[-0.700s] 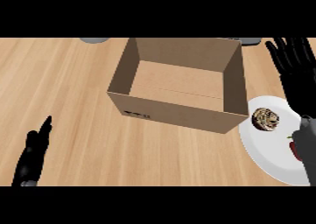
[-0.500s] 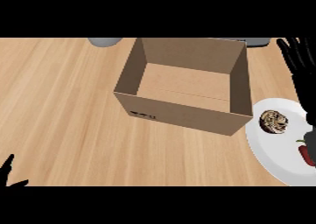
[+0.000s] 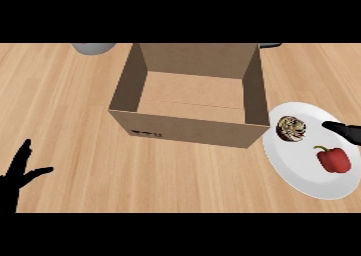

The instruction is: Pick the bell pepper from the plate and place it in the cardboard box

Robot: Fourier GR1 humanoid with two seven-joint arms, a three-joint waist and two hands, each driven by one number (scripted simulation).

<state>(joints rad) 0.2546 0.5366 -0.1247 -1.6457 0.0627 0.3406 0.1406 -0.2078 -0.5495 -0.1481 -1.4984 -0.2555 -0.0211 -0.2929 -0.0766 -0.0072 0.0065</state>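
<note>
Red bell pepper (image 3: pixel 333 159) lying on white plate (image 3: pixel 301 177), at 4 o'clock from open cardboard box (image 3: pixel 190 102); not yet grasped. Now fully exposed, earlier half hidden under right hand (image 3: pixel 347 131). Only fingertip of that hand showing at 3 o'clock edge, over plate rim; spread cannot tell. Left hand (image 3: pixel 13 180) back at 8 o'clock, fingers spread, empty. Brown speckled pastry (image 3: pixel 291 128) beside pepper. Likely clearer approach for pick.

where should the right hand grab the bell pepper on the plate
Around the red body of the bell pepper, coming down from above. It lies flat on the white plate with its stem toward the upper left, sides exposed. The pastry sits apart above it, and the right hand is already nearby.
</note>
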